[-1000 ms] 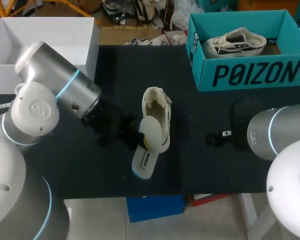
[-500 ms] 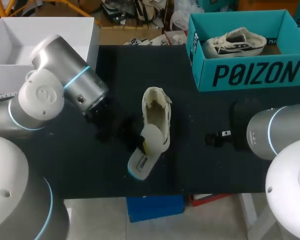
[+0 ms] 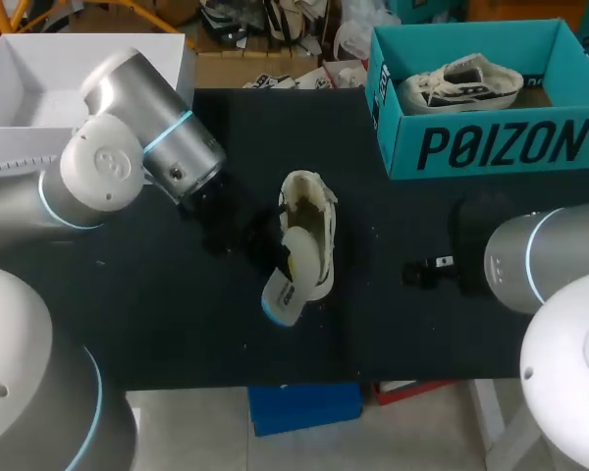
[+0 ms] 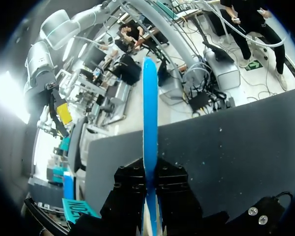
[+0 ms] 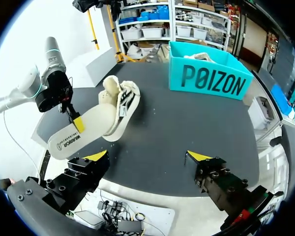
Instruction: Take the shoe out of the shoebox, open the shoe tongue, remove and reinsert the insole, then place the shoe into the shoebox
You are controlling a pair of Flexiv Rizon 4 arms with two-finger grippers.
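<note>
- Black table top [image 3: 422, 324] carries everything; both arms come in over it, left arm [image 3: 147, 157] and right arm [image 3: 540, 260].
- Right gripper [image 5: 147, 156] sits high over the near part of the table with its fingers spread wide and nothing between them.
- Left gripper [image 3: 286, 263] [image 5: 77, 123] is clenched on the flat cream insole with the blue underside [image 3: 287, 294] [image 5: 81, 132], one finger on each face, pinching it at a long edge about mid-length.
- In the left wrist view the insole [image 4: 148, 113] shows edge-on as a thin blue strip, clamped between the fingers of the left gripper [image 4: 148, 189] and running straight out ahead of them.
- The insole's free end sticks out past the left gripper toward the table's near edge and is lifted off the surface. Its other end overlaps the shoe's opening; can't tell whether it is inside.
- Cream low-top shoe [image 3: 309, 211] [image 5: 119, 101] lies on the table just beside the left gripper on its far side, opening spread, touching the insole. It is ahead of the right gripper and well apart from it.
- Teal cardboard shoebox [image 3: 491, 147] [image 5: 211, 81] stands open farther back, well beyond the right gripper and well apart from the shoe.
- A second cream shoe with dark trim [image 3: 461, 86] [image 5: 199, 56] lies inside the shoebox.
- White open box [image 3: 88, 69] sits at the far back corner behind the left arm, well apart from the left gripper.
</note>
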